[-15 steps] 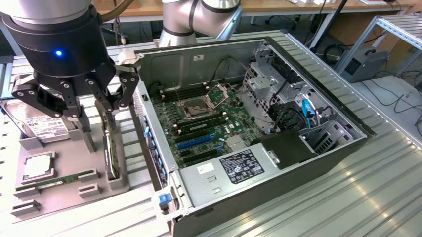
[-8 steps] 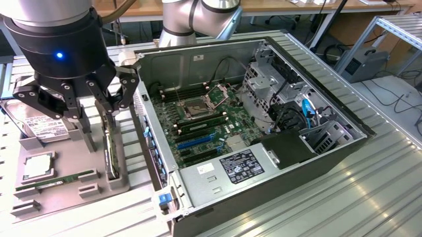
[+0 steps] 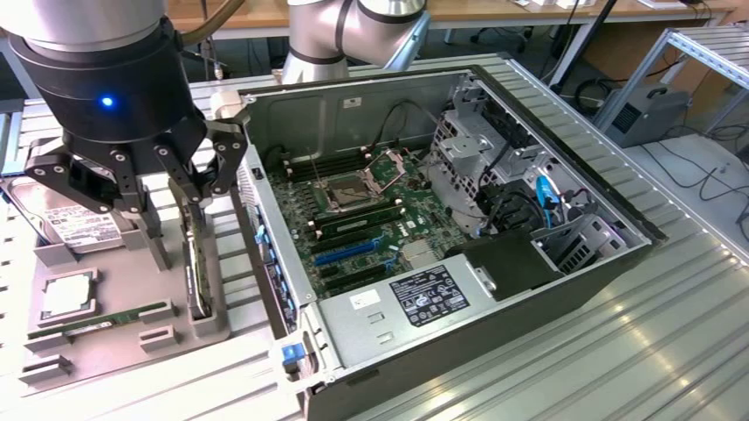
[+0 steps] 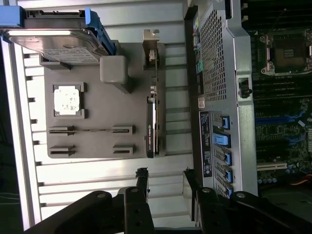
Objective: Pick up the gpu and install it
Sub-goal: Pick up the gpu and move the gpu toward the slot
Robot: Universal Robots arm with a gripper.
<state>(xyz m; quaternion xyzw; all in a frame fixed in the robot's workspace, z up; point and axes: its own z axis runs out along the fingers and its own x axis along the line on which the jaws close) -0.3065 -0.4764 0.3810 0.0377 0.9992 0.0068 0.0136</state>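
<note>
The gpu [image 3: 196, 263] is a dark card standing on its long edge in a slot of the grey holder tray [image 3: 117, 346], beside the computer case's outer wall. In the wrist view the gpu [image 4: 152, 114] shows edge-on, with its silver bracket [image 4: 151, 44] at the far end. My gripper [image 3: 161, 195] hangs above the tray, over the gpu's end away from the bracket, clear of it. Its fingers [image 4: 142, 178] stand open with nothing between them, and the gripper [image 4: 165, 181] lines up roughly with the card's long edge.
The tray [image 4: 97, 141] also carries a hard drive [image 3: 76, 228], a CPU [image 3: 67, 294] and a RAM stick [image 3: 100, 322]. The open computer case [image 3: 562, 263] lies to the exterior view's right, motherboard [image 3: 363, 237] exposed, on a slatted metal table.
</note>
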